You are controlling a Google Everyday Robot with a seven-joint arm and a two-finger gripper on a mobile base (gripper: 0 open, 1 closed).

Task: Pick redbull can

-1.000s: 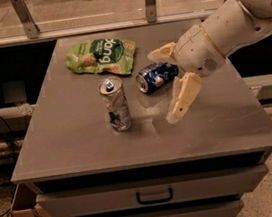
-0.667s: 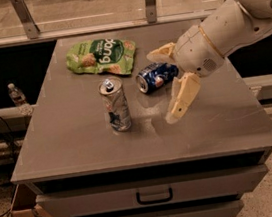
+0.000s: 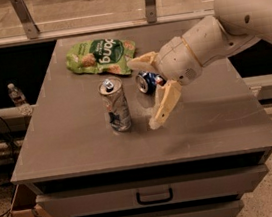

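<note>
The tall, slim silver redbull can [image 3: 116, 105] with blue patches stands upright in the centre of the frame, on the grey table [image 3: 70, 145]. Just to its right hangs the cream gripper [image 3: 142, 94], its fingers wide apart, probably to take the soda can between them. That dark-blue can [image 3: 147, 82] lies close behind.

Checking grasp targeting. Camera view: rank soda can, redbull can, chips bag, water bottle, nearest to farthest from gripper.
1. soda can, lying between the fingers of the open gripper, right of centre.
2. redbull can, upright on its left, and chips bag, behind-left: too close to call.
3. water bottle, off the table, far left.
</note>
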